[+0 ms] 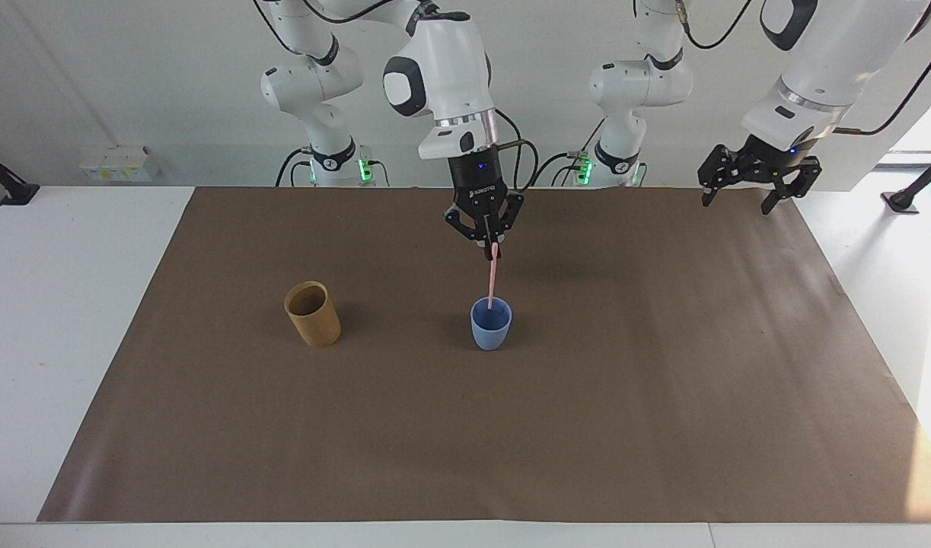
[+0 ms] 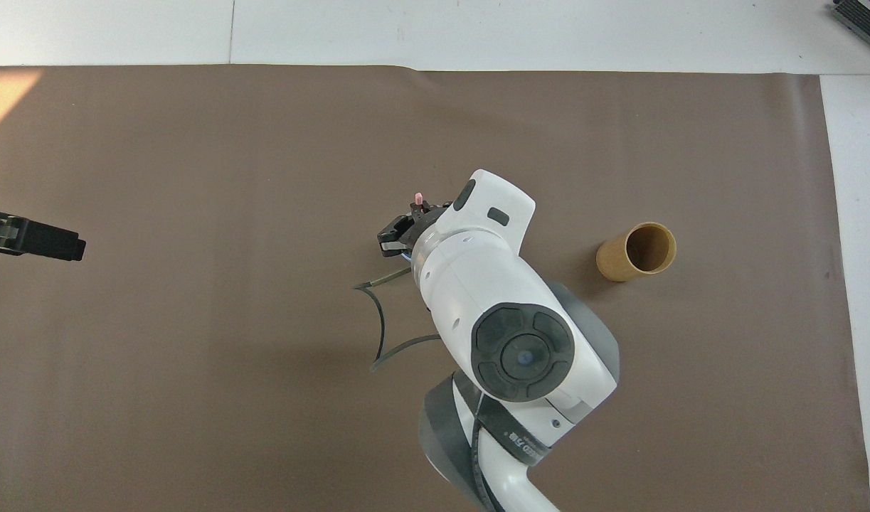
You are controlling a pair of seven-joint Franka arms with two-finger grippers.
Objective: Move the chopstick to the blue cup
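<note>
My right gripper (image 1: 491, 250) is shut on the top of a pale pink chopstick (image 1: 493, 278) and holds it nearly upright over the light-blue cup (image 1: 490, 323). The chopstick's lower tip dips just inside the cup's rim. In the overhead view the right gripper (image 2: 412, 219) and its arm cover the blue cup, and only the chopstick's pink top end (image 2: 419, 195) shows. My left gripper (image 1: 756, 183) is open and empty, raised over the brown mat's edge at the left arm's end; it also shows in the overhead view (image 2: 43, 240).
A tan wooden-looking cup (image 1: 311, 313) stands upright and empty beside the blue cup, toward the right arm's end; it also shows in the overhead view (image 2: 637, 250). A brown mat (image 1: 465, 441) covers the white table.
</note>
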